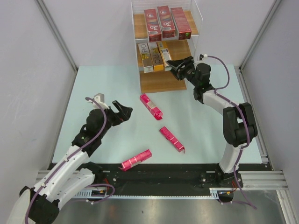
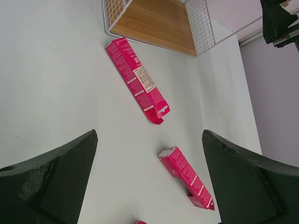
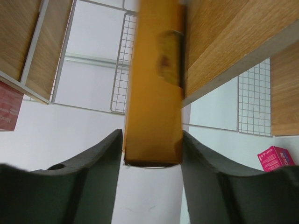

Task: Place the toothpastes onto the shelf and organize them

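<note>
Shelf (image 1: pixel 161 83) stands at the far edge of the table (image 1: pixel 93 93), about centre. Grey walls (image 1: pixel 28 70) close in on left and right.

Top tier holds three dark red cartons (image 1: pixel 161 21) side by side. Middle tier holds three more, the rightmost an orange carton (image 1: pixel 164 52). Lowest board shows bare wood.

Right gripper (image 1: pixel 175 65) sits at the near right of the middle tier, at the orange carton's near end. In the right wrist view that carton fills the gap between the fingers (image 3: pixel 93 177), both right against its sides. Gripping or just let go: cannot tell. A wooden board edge runs tight along the carton's right side, so there is little room there.

Left gripper (image 1: pixel 112 106) hangs over the left middle of the table, jaws spread wide with nothing between them and bare tabletop around.

Three pink ones lie flat, well apart:
- far pink carton (image 1: pixel 151 106), just near of the shelf front
- middle pink carton (image 1: pixel 172 139), centre
- near pink carton (image 1: pixel 136 160), close to the near edge

The left wrist view shows the far pink carton's printed panel and open end flap, and the shelf's white grid walls (image 2: pixel 201 23). Only the overhead view shows how the tiers are filled.
</note>
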Controlling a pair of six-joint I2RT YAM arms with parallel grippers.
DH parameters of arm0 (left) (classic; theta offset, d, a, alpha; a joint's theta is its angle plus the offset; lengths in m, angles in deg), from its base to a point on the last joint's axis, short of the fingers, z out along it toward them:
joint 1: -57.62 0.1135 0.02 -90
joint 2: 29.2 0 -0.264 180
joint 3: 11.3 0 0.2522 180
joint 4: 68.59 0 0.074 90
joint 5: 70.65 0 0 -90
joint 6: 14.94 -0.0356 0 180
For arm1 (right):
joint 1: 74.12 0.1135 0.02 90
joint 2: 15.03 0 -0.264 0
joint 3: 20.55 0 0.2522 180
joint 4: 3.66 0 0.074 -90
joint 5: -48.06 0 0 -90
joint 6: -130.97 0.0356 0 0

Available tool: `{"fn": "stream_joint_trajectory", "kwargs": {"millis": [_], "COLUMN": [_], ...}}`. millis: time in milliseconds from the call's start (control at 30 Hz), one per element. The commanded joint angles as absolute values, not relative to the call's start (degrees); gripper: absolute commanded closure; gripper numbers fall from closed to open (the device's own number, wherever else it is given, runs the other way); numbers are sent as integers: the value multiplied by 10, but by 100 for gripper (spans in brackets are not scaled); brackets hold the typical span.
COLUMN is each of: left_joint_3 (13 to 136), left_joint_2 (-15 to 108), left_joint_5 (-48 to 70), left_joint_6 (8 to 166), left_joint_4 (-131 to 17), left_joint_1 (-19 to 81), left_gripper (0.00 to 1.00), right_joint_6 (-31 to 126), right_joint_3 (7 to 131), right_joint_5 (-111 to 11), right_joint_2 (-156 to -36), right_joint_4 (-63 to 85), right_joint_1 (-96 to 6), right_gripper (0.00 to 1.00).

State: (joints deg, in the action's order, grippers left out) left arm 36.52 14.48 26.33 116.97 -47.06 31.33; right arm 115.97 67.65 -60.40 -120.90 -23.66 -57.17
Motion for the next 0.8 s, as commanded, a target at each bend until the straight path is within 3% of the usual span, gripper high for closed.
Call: {"fn": "stream_joint_trajectory", "kwargs": {"millis": [0, 500, 767], "left_joint_3": [374, 369, 364], "left_joint_2": [148, 159, 161], "left_joint_5": [251, 237, 234], "left_joint_6": [1154, 1154, 1155], "left_joint_4": [-492, -499, -505], "left_joint_1": [314, 314, 314], "left_gripper": [0, 1, 0], "right_joint_6": [1145, 1090, 1032], "right_joint_3": [702, 673, 639], "right_joint_5": [-609, -643, -630], "right_joint_2": [-1201, -1137, -1050], "right_joint_4": [-254, -205, -142], "right_joint_1": [-567, -571, -576], "right_gripper": [37, 0, 0]}}
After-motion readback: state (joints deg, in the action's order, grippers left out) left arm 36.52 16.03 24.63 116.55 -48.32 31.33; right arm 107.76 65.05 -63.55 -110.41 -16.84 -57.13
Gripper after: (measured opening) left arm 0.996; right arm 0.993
